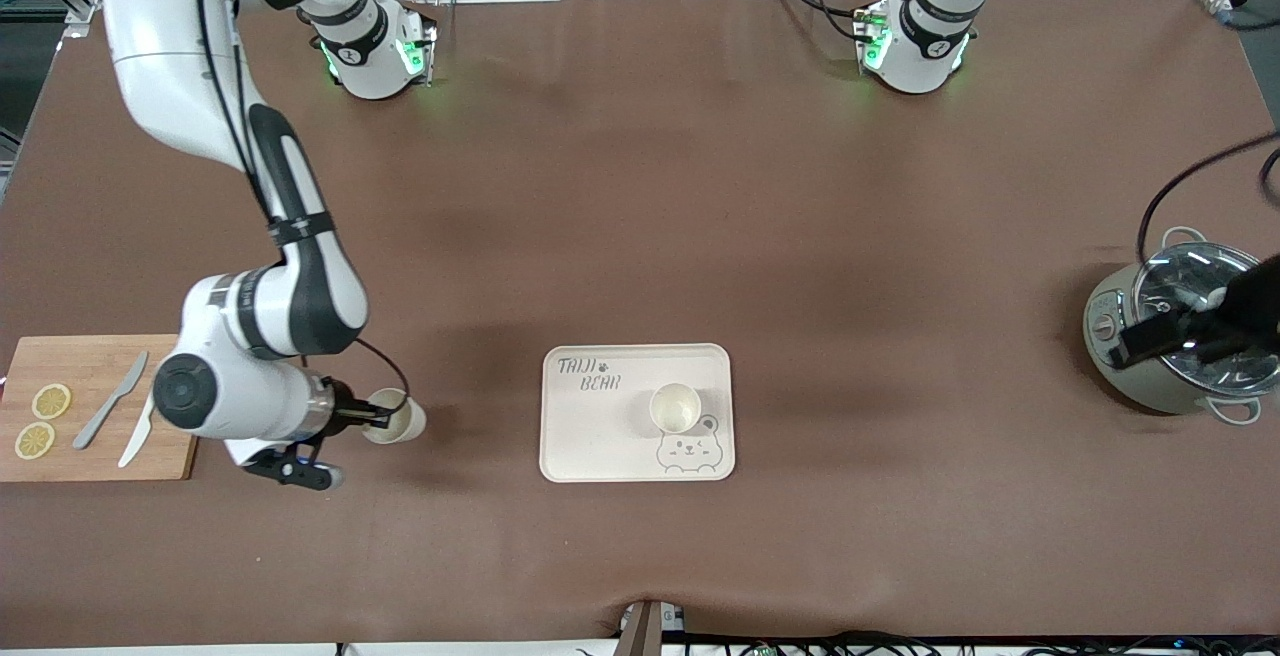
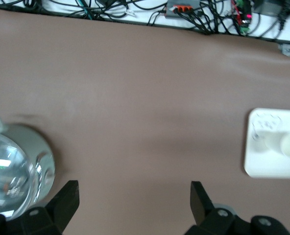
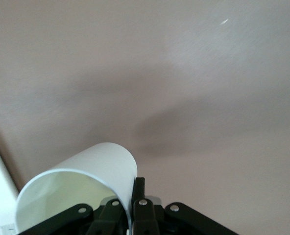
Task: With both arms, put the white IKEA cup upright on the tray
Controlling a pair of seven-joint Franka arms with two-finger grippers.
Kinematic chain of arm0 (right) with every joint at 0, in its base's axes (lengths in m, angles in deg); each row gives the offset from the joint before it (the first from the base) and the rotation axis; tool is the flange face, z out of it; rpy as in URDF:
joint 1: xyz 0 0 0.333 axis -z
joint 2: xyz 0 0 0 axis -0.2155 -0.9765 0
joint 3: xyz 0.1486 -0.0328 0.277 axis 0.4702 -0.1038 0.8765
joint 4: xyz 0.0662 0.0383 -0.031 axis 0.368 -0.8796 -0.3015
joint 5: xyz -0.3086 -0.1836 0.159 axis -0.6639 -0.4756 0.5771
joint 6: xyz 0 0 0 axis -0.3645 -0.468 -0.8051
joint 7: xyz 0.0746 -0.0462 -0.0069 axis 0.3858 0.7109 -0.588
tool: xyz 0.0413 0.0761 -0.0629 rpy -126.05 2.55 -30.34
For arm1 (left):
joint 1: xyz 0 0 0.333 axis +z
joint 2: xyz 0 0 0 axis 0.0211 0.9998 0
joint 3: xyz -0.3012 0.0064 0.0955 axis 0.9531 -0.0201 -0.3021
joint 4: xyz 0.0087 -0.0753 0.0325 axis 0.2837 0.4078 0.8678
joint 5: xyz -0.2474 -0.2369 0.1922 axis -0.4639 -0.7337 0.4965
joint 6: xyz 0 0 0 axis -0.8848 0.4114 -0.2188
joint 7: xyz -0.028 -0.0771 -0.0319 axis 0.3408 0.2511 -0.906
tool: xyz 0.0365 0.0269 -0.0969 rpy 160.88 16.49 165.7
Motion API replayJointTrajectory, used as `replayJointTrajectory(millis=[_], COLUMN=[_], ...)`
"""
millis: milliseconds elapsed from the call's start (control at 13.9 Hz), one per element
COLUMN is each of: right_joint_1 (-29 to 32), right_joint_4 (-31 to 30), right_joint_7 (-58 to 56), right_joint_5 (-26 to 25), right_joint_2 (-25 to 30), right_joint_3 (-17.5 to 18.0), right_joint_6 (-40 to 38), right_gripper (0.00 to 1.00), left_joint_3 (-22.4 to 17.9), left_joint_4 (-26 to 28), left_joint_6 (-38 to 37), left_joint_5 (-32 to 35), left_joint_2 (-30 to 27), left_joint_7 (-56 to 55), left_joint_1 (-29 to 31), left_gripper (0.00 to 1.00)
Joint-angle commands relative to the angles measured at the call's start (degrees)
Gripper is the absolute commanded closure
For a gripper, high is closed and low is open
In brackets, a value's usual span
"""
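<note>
My right gripper (image 1: 376, 419) is shut on the rim of a white cup (image 1: 397, 417), one finger inside and one outside. It holds the cup tilted over the bare table between the cutting board and the tray. The right wrist view shows the cup (image 3: 88, 178) pinched in the gripper (image 3: 131, 197). The cream-white tray (image 1: 590, 436) with the bear drawing lies mid-table, with a second white cup (image 1: 675, 407) upright on it. My left gripper (image 1: 1165, 331) is open and empty over the pot; its wrist view shows the gripper (image 2: 134, 198) above bare table, with the tray (image 2: 262, 164) farther off.
A wooden cutting board (image 1: 95, 456) with two lemon slices (image 1: 51, 401) and two knives (image 1: 110, 401) lies at the right arm's end. A grey pot with a glass lid (image 1: 1170, 331) stands at the left arm's end. Cables (image 2: 184, 12) run along the table's front edge.
</note>
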Motion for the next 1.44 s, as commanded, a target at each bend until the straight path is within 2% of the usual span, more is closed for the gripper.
replayJointTrajectory(millis=[0, 144, 287, 359, 503, 646, 718, 862, 1364], right_joint_1=[-3.73, -6.63, -10.41, -11.56, -13.41, -14.55, -15.43, -15.87, -18.16], right_joint_4=[-0.28, 1.21, 2.18, 3.06, 3.86, 3.86, 3.86, 3.77, 3.86], right_joint_7=[9.31, 15.82, 22.85, 25.49, 28.94, 30.61, 31.66, 32.55, 33.52], right_joint_5=[0.70, 0.79, 0.52, 0.52, 0.44, 0.35, 0.09, 0.00, 0.00], right_joint_2=[0.95, 0.87, 0.34, 0.08, -0.63, -0.98, -1.24, -1.94, -5.37], right_joint_3=[-0.42, -0.43, -0.60, -0.60, -0.69, -0.69, -0.69, -0.69, -0.86], right_joint_6=[-0.56, -0.48, 0.49, 0.58, 1.98, 4.61, 5.75, 7.43, 12.70], right_gripper=[1.00, 1.00, 1.00, 1.00, 1.00, 1.00, 1.00, 1.00, 1.00], left_joint_3=[0.35, 1.66, 6.04, 6.15, 6.68, 7.82, 7.91, 8.00, 8.26], left_joint_4=[2.47, 3.69, 5.27, 7.63, 14.56, 26.49, 30.21, 31.47, 29.98], left_joint_6=[-5.60, -11.75, -12.84, -12.58, -7.43, 2.93, 6.20, 7.37, 8.34], left_joint_5=[2.01, 2.02, 2.02, 2.19, 3.94, 3.95, 3.95, 3.95, 4.30], left_joint_2=[-5.92, -9.97, -12.44, -13.58, -15.69, -20.68, -22.19, -22.12, -19.04], left_joint_7=[0.46, 2.03, 4.23, 4.67, 4.85, 4.86, 4.86, 4.86, 5.64], left_joint_1=[-0.03, 1.81, 6.02, 6.13, 5.69, 5.60, 5.60, 5.51, 5.43], left_gripper=[0.00, 0.00, 0.00, 0.00, 0.00, 0.00, 0.00, 0.00, 0.00])
